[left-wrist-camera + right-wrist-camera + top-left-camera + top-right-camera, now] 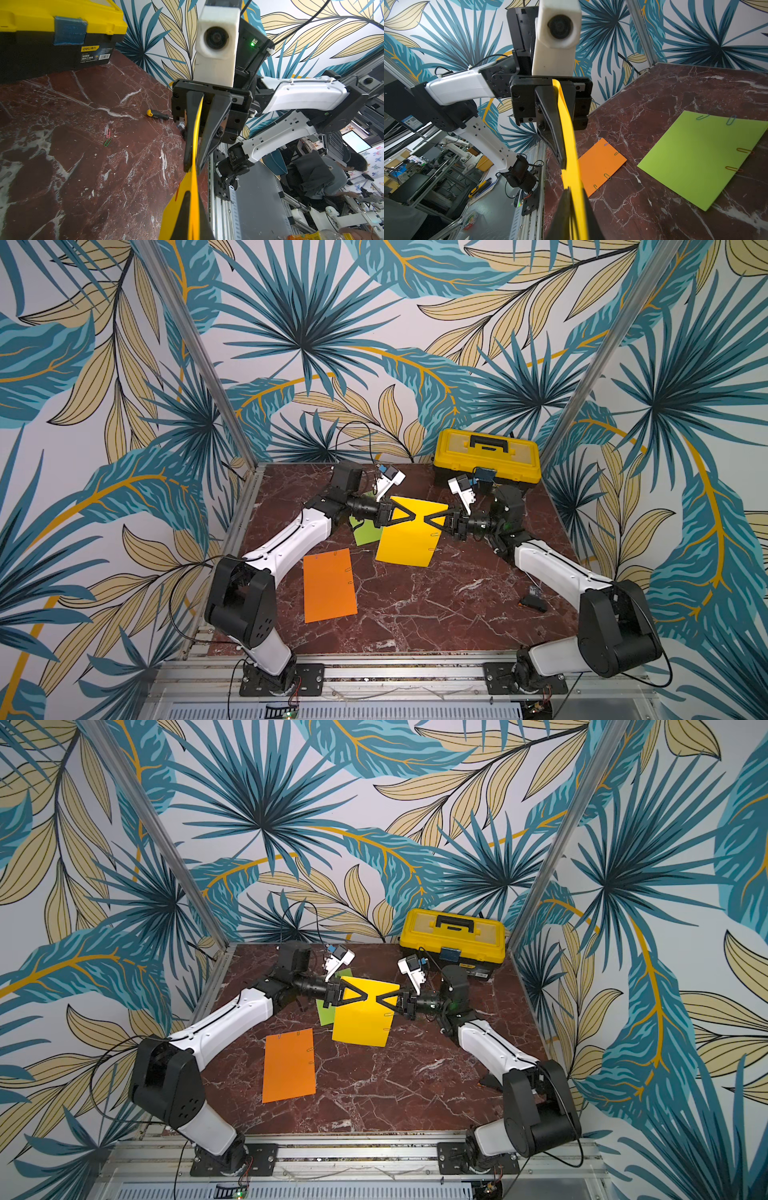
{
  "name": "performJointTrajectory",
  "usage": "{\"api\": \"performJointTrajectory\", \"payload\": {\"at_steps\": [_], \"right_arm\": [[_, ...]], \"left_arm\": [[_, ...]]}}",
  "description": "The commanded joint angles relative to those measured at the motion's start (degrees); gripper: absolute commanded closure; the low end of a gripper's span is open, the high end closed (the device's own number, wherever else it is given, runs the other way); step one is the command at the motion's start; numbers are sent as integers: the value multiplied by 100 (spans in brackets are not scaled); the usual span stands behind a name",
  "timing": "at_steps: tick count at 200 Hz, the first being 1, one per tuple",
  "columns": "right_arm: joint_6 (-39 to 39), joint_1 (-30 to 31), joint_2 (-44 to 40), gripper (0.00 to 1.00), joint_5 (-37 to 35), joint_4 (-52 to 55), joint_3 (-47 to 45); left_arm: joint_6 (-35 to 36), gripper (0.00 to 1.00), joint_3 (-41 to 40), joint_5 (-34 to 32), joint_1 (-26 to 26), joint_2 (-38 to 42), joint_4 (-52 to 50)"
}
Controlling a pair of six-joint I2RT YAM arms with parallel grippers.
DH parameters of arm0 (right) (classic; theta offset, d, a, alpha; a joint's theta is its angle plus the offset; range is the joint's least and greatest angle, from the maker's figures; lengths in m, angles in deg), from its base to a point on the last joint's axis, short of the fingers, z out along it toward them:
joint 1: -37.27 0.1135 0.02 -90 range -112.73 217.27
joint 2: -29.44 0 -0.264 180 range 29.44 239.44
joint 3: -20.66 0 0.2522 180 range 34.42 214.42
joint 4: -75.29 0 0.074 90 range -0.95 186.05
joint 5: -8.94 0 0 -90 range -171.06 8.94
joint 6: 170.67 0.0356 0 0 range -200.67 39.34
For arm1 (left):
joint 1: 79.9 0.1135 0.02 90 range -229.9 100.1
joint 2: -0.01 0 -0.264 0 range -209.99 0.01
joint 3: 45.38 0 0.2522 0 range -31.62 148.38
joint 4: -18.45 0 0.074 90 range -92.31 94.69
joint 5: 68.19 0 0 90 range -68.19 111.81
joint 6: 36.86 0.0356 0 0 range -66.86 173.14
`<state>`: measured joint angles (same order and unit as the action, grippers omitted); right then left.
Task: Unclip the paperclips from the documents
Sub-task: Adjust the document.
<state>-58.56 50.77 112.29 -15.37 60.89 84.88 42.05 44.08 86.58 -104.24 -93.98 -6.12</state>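
Tip to tip, left gripper and right gripper both clamp golden yellow sheet, held up between them, probably one steadies, other pulls; paperclips just under right gripper.

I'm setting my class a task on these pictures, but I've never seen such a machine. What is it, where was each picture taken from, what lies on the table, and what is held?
These are two robot arms at a marbled table, each ending in a two-fingered gripper. Two pictures look down from above; two come from cameras on the wrists. The left gripper and right gripper, both shut, pinch a yellow sheet held up between them. An orange sheet and a green sheet lie flat, paperclips on their edges. A yellow toolbox stands at the back.
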Motion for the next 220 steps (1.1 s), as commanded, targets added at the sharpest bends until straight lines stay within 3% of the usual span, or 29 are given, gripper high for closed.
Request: {"api": "performJointTrajectory", "payload": {"at_steps": [1,13,28,59,117,152,190,220], "right_arm": [[-138,17,-29,97,27,324,160],[-185,21,-46,98,-20,467,214],[-245,17,-82,99,-98,601,243],[-282,13,-171,100,-253,707,248],[-155,-5,-233,100,-460,619,254],[-82,-5,-168,100,-457,540,254],[-65,-5,-142,100,-438,539,256],[-169,-6,-190,100,-441,703,245]], "left_arm": [[-82,100,59,54,2,-53,248],[-157,100,0,54,8,-42,319],[-275,87,-99,78,17,-23,459],[-648,75,-422,128,56,87,941],[-1009,73,-992,90,44,322,1392],[-1007,75,-1154,-31,-20,435,1392],[-1030,93,-1119,-78,-74,392,1393],[-1038,100,-1076,-188,-71,365,1392]]}}
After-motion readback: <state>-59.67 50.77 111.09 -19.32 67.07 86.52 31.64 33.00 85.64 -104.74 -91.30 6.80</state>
